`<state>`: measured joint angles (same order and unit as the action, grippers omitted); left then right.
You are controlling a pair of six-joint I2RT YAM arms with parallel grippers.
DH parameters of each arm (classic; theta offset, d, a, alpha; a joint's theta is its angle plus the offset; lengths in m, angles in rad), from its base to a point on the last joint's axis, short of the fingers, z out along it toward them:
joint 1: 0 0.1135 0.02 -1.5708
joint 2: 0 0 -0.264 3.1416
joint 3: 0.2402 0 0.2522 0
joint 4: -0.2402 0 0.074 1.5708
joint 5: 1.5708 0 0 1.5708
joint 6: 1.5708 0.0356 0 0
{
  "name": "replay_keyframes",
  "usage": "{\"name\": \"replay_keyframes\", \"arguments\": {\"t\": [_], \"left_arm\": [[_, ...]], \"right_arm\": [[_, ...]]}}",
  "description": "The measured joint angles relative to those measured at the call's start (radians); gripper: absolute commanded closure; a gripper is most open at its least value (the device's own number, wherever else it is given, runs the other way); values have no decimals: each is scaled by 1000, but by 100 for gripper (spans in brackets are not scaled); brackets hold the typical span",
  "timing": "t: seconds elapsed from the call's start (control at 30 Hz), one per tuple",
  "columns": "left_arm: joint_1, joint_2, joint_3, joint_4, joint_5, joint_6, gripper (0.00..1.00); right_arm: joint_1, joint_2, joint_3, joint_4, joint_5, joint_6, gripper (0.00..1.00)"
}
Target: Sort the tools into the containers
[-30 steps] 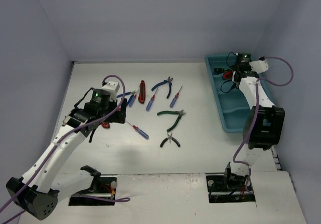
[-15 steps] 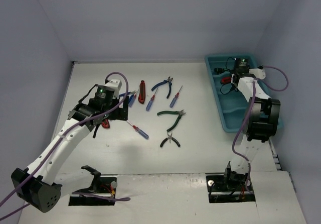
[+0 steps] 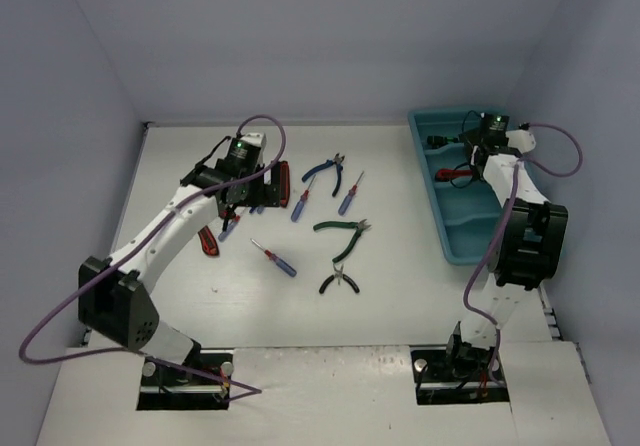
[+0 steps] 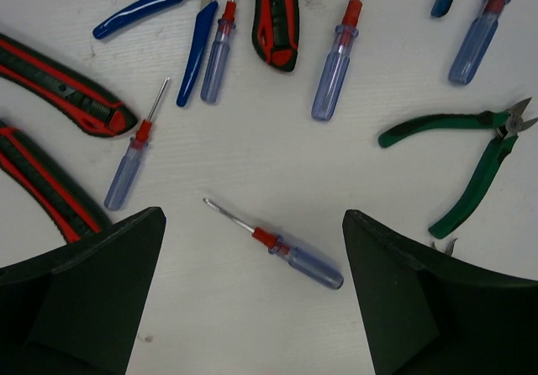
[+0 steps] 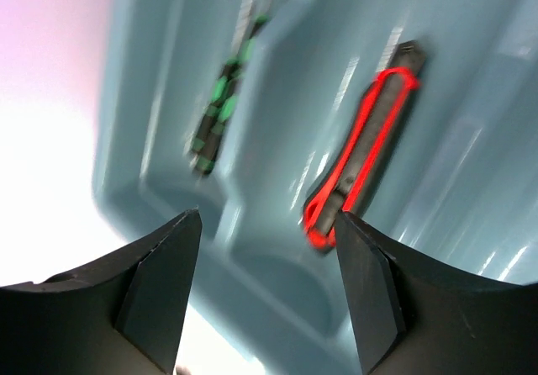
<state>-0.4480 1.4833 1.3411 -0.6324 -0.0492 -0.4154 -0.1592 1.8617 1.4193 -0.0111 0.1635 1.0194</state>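
My left gripper (image 3: 245, 194) hangs open above the tools on the table (image 3: 400, 296), its jaws (image 4: 252, 215) wide and empty. A blue-handled screwdriver (image 4: 290, 253) lies on the table below, between them. Around it lie blue pliers (image 4: 160, 5), green pliers (image 4: 471, 156), more screwdrivers and red-black utility knives (image 4: 59, 85). My right gripper (image 3: 478, 156) is over the far part of the teal tray (image 3: 470, 231), open (image 5: 267, 215) and holding nothing. A red-black utility knife (image 5: 361, 161) lies in one compartment beneath it, and a green-black tool (image 5: 220, 110) lies in the neighbouring one.
Black-handled pliers (image 3: 340, 281) and the green pliers (image 3: 343, 227) lie mid-table, blue pliers (image 3: 325, 171) and a screwdriver (image 3: 346, 194) farther back. Another utility knife (image 3: 208, 241) lies under the left arm. Walls close in on the left, back and right.
The left arm has swung forward and right, over the row of tools. The right gripper has opened, and the red-black knife now lies loose in the tray.
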Motion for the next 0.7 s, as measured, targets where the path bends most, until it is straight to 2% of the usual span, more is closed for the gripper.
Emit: {"name": "replay_keyframes", "arguments": {"t": [0.07, 0.37, 0.5, 0.7], "left_arm": [[0, 65, 39, 9, 0, -13, 15], [2, 410, 244, 91, 0, -55, 21], [5, 578, 371, 82, 1, -64, 29], [14, 763, 503, 93, 5, -70, 30]], "right_arm": [[3, -39, -9, 10, -40, -49, 37], [76, -405, -205, 7, -168, -209, 37], [122, -486, -293, 20, -207, -246, 37], [172, -567, -408, -2, -268, -276, 36]]}}
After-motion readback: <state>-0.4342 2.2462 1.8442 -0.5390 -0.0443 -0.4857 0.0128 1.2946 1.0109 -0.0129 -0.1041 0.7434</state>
